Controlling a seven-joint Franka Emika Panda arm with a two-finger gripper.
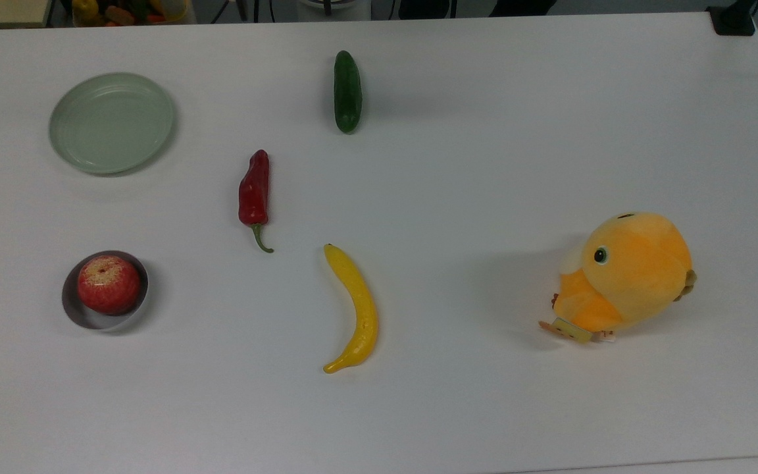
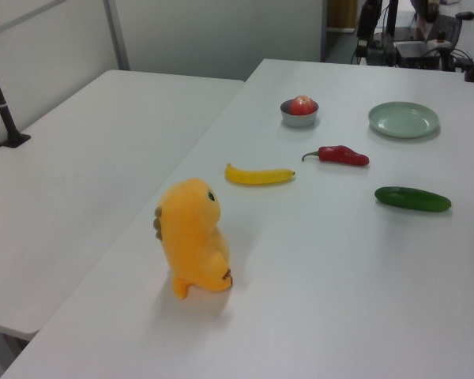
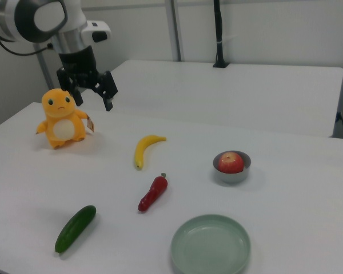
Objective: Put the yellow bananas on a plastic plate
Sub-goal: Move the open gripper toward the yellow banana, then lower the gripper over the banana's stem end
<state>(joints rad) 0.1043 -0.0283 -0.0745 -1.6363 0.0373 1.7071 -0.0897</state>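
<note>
No readable writing or brand is seen on any item; a small tag at the base of the plush toy is too small to be read. In the right view the gripper is held in the air above the tabletop, its fingers spread apart and nothing between them; it hangs high up near the top view's upper edge, well away from the plush, touching nothing. The banana lies flat on the tabletop near the middle of the top view's lower edge, well apart from the plate, which sits bare toward the tabletop's corner at the top view's upper left. Between banana and plate a red chilli is laid, stem toward the banana. A cucumber rests near the top view's upper edge, midway along it. A grey bowl holding a red apple stands near the top view's left edge, below the plate. The plush stands upright toward the top view's right edge, apart from all the food items.
</note>
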